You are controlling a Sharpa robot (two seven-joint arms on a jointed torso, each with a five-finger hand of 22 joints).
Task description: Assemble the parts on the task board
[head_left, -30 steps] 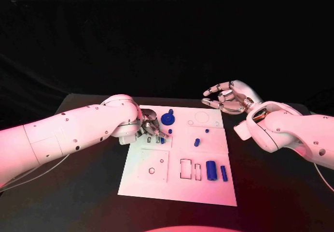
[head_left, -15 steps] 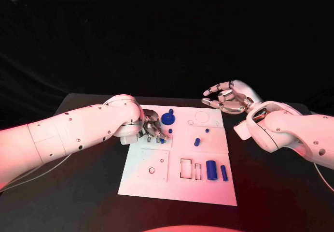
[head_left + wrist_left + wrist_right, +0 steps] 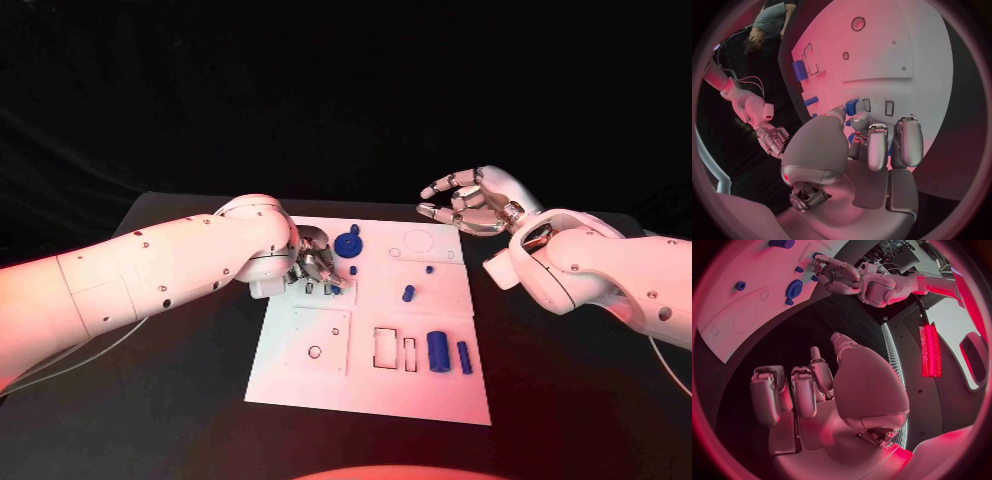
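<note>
— What carries everything here?
— A black desk (image 3: 173, 380), dark and matte, its far edge meeting a black backdrop.
— And what lies directly on it?
— The white task board (image 3: 375, 390), flat in the middle, its long side running away from the robot. Bare black desk shows to either side of the board and in front of its near edge.
— Does the board overhang?
— No, it sits wholly on the desk.
</note>
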